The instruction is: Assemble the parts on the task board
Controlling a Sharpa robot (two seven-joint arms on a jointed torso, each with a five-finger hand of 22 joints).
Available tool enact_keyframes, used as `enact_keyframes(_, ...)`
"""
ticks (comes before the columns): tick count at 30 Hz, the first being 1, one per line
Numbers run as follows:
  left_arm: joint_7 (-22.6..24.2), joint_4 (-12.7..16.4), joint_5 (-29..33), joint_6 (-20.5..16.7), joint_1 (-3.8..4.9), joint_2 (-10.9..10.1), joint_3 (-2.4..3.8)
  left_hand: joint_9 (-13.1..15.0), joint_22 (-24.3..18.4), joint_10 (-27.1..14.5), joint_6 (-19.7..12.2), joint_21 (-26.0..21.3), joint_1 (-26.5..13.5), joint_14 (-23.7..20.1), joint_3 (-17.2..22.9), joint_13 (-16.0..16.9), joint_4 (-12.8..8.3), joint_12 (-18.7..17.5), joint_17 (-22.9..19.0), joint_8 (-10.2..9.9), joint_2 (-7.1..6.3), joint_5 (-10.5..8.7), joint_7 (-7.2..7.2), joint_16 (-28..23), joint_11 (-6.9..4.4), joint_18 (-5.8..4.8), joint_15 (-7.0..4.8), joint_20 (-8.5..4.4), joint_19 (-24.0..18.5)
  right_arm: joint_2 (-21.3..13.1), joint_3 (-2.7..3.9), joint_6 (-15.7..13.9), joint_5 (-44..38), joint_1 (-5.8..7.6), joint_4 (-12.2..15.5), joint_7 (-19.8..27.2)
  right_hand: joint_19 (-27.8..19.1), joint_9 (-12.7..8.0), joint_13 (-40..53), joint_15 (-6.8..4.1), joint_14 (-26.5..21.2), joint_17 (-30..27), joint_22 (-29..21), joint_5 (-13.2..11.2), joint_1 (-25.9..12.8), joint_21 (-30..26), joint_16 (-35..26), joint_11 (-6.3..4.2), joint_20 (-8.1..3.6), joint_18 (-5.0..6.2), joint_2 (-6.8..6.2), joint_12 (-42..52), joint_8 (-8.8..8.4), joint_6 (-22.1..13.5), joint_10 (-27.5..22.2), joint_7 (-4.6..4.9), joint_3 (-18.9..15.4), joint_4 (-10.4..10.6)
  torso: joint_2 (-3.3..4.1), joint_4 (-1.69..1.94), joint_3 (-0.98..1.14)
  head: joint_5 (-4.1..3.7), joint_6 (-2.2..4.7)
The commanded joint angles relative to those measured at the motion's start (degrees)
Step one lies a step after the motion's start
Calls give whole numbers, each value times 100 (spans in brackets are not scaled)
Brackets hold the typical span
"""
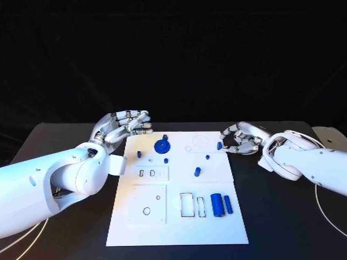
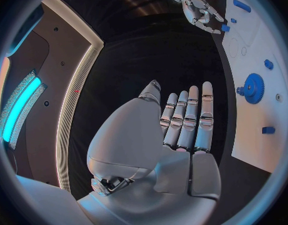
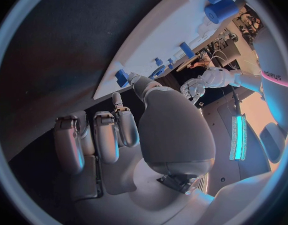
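Head view: white task board (image 1: 177, 216) runs down the centre of the frame on the black table (image 1: 64, 141). Left hand (image 1: 123, 128) sits just off the board's upper-left corner, fingers straight and side by side, holding nothing; the left wrist view shows the same, fingers (image 2: 188, 120) flat together beside the board edge. Right hand (image 1: 240, 138) is at the board's upper-right edge, fingers curled around a small blue part (image 1: 219, 145), thumb and fingers not yet pinching it at the edge. Blue gear (image 1: 162, 145) stands upper centre on the board, small blue pegs (image 1: 197, 171) mid-board, two blue cylinders (image 1: 221, 204) lie lower right beside rectangular slots (image 1: 194, 205). Right wrist view: the cylinders (image 3: 220, 5) sit at the upper right.
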Motion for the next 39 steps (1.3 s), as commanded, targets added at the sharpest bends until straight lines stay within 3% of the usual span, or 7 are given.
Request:
enact_keyframes(1, 58, 3, 11, 111, 6, 8, 5, -7, -5, 41, -13, -36, 48, 2, 28, 6, -13, -26, 9, -16, 1, -5, 171, -38, -16, 85, -10, -1, 29, 52, -1, 44, -141, -31, -32, -139, 543, -6, 469, 9, 469, 887, 1445, 34, -34, -37, 5, 11, -15, -60, -7, -30, -28, -36, -34, 9, -15, 2, -1, -11, -2, 4, -20)
enact_keyframes(10, 51, -2, 10, 104, 6, 6, 5, -7, -7, 45, -11, -38, 52, 2, 31, 5, -12, -29, 12, -16, -1, -5, 171, -42, -16, 84, -10, -2, 31, 143, -1, 40, -153, -79, -79, -189, 550, 3, 495, 15, 472, 904, 1453, 27, -63, -29, 10, 14, -7, -62, 23, -5, -17, -8, -13, 9, -14, 25, -3, -13, 4, 31, -37)
enact_keyframes(23, 39, -8, 10, 99, 6, 4, 5, -8, -10, 46, -11, -40, 54, 0, 35, 4, -9, -34, 15, -18, 0, -5, 172, -46, -16, 84, -10, -2, 32, 209, -1, -41, -154, -87, -91, -242, 587, 79, 590, -21, 478, 925, 1494, 29, -131, 12, 17, -39, -24, -77, 141, 91, 134, 313, 71, -56, 42, 71, -4, -16, 6, 36, -55)
enact_keyframes(34, 24, -11, 10, 102, 6, 1, 5, -9, -12, 46, -11, -41, 57, -2, 40, 3, -5, -40, 17, -20, 4, -4, 173, -51, -14, 83, -9, -2, 33, 228, 0, -130, -129, -86, -100, -273, 599, 189, 680, -135, 480, 929, 1507, -31, -86, 26, 15, -173, -122, -81, 354, 175, 370, 670, 155, -211, 209, 40, -6, -11, 3, 40, -67)
enact_keyframes(36, 22, -12, 10, 102, 6, 1, 5, -9, -12, 46, -11, -41, 57, -2, 40, 3, -5, -40, 17, -20, 4, -4, 173, -51, -14, 83, -9, -2, 33, 231, 0, -170, -125, -86, -99, -269, 599, 221, 681, -163, 480, 927, 1507, -104, -54, 26, 13, -204, -149, -81, 428, 175, 429, 718, 159, -244, 259, 14, -8, -14, 3, 45, -71)
enact_keyframes(38, 18, -12, 10, 104, 6, 0, 5, -9, -12, 46, -11, -41, 57, -2, 40, 3, -5, -40, 17, -20, 4, -4, 173, -51, -14, 83, -9, -2, 33, 236, 0, -230, -120, -86, -96, -257, 599, 268, 693, -201, 482, 935, 1507, -403, -7, 26, 14, -244, -188, -81, 544, 182, 510, 750, 172, -287, 373, -33, -7, -13, 5, 41, -72)
enact_keyframes(39, 16, -13, 10, 106, 6, 0, 5, -9, -12, 46, -11, -41, 57, -2, 40, 3, -5, -40, 17, -20, 4, -4, 173, -51, -14, 83, -9, -2, 33, 237, 0, -274, -115, -86, -93, -246, 599, 278, 696, -206, 483, 934, 1507, -419, -6, 26, 13, -250, -194, -81, 564, 184, 526, 754, 175, -294, 396, -39, -6, -12, 5, 37, -75)
